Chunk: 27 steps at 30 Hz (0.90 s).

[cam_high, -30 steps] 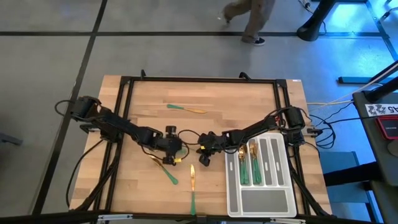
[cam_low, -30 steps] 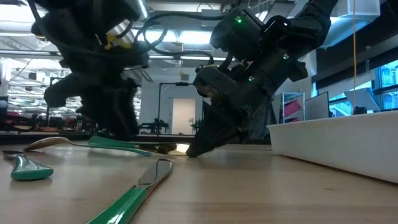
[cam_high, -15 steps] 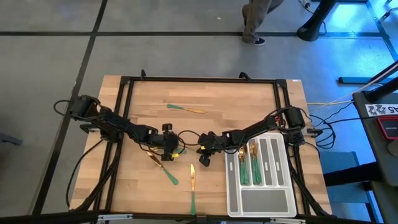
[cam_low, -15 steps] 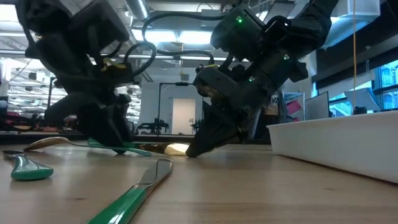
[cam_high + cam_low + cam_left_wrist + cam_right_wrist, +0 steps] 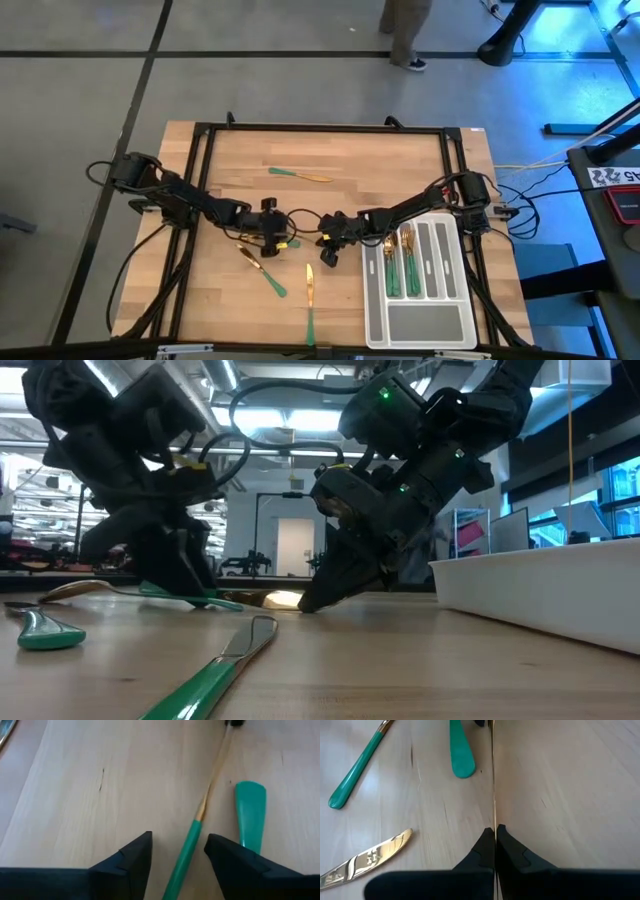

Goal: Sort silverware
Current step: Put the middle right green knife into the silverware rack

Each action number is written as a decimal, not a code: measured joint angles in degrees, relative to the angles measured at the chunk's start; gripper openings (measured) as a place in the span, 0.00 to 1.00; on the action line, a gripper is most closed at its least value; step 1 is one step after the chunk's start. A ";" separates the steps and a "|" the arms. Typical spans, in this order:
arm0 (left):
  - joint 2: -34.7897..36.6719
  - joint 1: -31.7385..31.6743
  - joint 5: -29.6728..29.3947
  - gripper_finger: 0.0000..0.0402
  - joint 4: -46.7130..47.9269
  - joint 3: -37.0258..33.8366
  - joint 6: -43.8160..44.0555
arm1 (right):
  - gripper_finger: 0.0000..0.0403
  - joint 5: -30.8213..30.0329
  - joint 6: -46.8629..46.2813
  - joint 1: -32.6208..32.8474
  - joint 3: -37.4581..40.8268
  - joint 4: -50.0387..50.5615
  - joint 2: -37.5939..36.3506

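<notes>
My left gripper (image 5: 177, 857) is spreading wider than a second ago, straddling a green-handled utensil (image 5: 192, 837) lying on the table (image 5: 400, 165). My right gripper (image 5: 495, 837) is staying pressed together, pinching that utensil's thin gold end mid-table.

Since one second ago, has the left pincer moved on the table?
Yes. In the low view the left pincer has come down closer to the table, while the tray stayed put.

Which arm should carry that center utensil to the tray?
Right, probably. The right gripper is shut on the utensil by its thin gold end, and sits beside the tray. The left gripper is open around its green handle, farther away.
</notes>
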State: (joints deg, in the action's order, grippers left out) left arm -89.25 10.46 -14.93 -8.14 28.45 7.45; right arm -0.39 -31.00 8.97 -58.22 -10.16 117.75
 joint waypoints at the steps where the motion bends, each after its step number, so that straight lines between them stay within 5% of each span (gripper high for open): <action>1: 0.00 -0.26 0.05 0.49 -0.25 0.00 0.21 | 0.00 0.00 0.00 0.00 0.00 -0.02 0.00; 8: 0.00 -2.46 0.80 0.67 -0.22 0.00 1.37 | 0.01 0.00 0.00 0.02 0.00 -0.06 0.00; 14: 0.00 -2.76 2.72 0.68 0.21 0.04 -3.40 | 0.01 -0.02 -0.20 0.02 0.00 -0.06 0.00; 27: 0.00 -4.28 6.42 0.45 2.54 0.17 -2.32 | 0.01 -0.05 1.67 0.02 0.00 0.10 -0.22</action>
State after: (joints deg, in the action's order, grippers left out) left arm -89.25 6.18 -8.51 -5.59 28.62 5.13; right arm -0.44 -29.34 8.99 -58.22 -10.05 117.53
